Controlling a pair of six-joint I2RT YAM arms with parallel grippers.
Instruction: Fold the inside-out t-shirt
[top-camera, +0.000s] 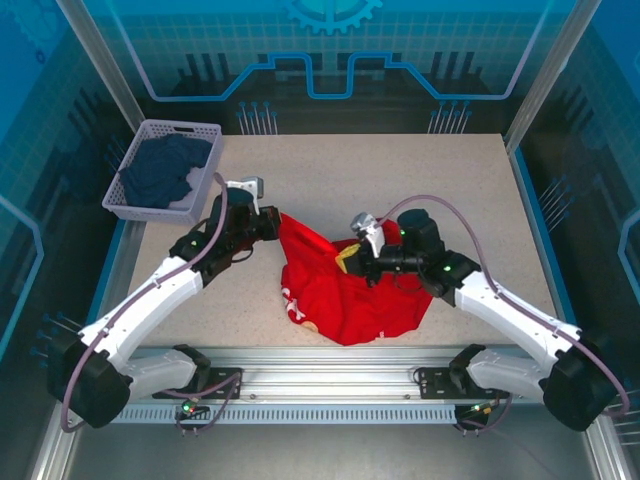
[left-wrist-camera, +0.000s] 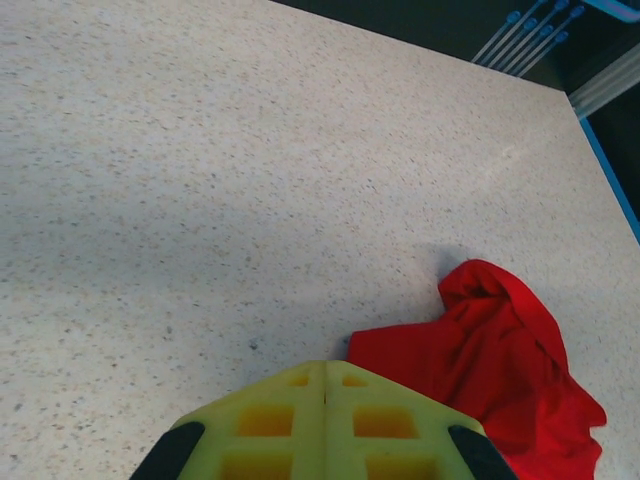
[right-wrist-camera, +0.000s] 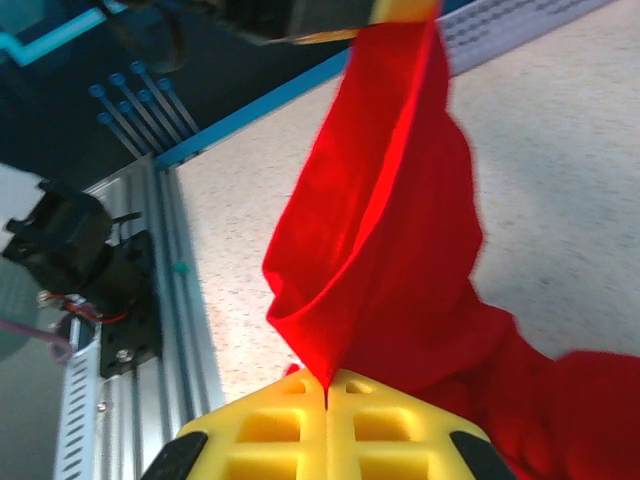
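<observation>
At the far left of the table (top-camera: 400, 170) stands a basket (top-camera: 128, 165) with a navy garment (top-camera: 160, 175) in it, well apart from the work.

The left gripper (top-camera: 268, 222) sits at the upper left corner of the inside-out t-shirt (top-camera: 335, 295). Its yellow pads are pressed together. Its own wrist camera does not show clearly whether cloth lies between them, but the right wrist view shows red fabric rising taut to that pad, so it most likely pinches the corner.

The shirt lies crumpled in the middle of the near half of the table. One edge is lifted off the surface and the rest is heaped below.

The right gripper (top-camera: 352, 260) is over the shirt's upper middle, its pads clamped on a fold of the red cloth, which runs straight out of the seam between them.

The step in hand looks like spreading: two pinches on one edge, the garment not yet flat and no fold made. Next, the two arms should draw apart and lift until the edge is taut, then lay the shirt down flat. If both pinches catch the same layer bunch, pulling may only tighten the tangle, and a re-grip would be needed.
</observation>
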